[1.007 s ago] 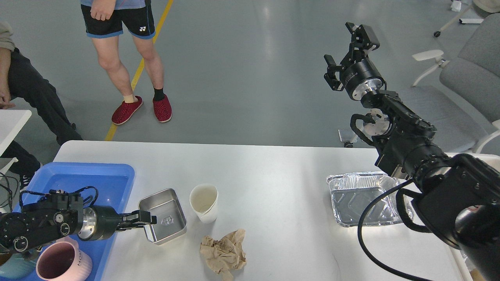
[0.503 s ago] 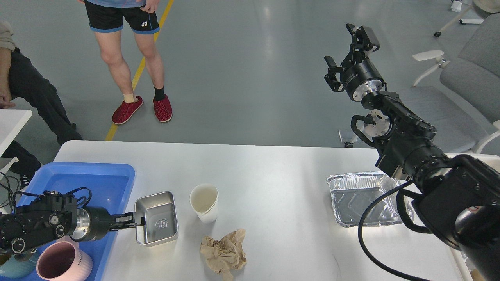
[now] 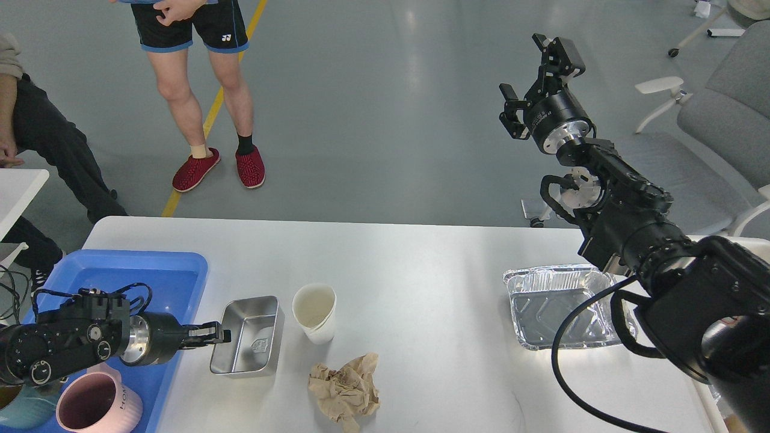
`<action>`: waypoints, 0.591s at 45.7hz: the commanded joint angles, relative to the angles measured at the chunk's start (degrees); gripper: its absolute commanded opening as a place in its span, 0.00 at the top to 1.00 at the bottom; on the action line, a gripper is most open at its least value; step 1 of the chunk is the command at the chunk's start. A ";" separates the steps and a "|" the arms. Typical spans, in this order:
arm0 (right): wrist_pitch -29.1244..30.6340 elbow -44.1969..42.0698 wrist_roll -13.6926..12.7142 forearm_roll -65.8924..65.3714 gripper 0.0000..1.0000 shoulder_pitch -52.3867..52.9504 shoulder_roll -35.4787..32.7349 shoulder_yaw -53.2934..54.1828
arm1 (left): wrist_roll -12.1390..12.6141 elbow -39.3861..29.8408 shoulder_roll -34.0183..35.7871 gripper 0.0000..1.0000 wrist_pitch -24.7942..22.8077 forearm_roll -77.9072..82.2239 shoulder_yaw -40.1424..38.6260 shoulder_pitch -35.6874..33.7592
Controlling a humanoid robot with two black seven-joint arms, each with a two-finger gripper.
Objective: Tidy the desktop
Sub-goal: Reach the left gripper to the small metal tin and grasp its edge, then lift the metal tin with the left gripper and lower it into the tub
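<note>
One tin is pinched by its rim in the left gripper, just above the desktop; next, carry it to the tray behind the fingers. Right gripper gapes, empty.

l gripper clamped low; r gripper raised, fingers apart.

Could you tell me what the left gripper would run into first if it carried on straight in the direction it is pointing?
The left gripper points mostly down, leaning right, and grips the near-left rim of the steel tray, so the tray is already in its path. Beyond it, probably the desktop, though depth is uncertain.
</note>
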 commanded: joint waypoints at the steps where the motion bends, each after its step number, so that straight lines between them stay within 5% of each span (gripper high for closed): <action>1: -0.01 0.00 0.00 0.00 0.00 -0.09 -0.04 -0.83 | 0.33 -0.01 -0.09 1.00 0.07 0.21 0.45 0.15; 13: -0.01 0.00 0.00 0.00 0.00 -0.09 -0.22 -1.01 | -0.11 0.17 2.46 1.00 -0.72 0.21 0.80 -4.24; 27: -0.09 0.00 0.00 0.09 0.00 0.18 -0.13 -1.01 | -0.37 -0.27 12.30 1.00 -7.05 0.21 1.50 -16.19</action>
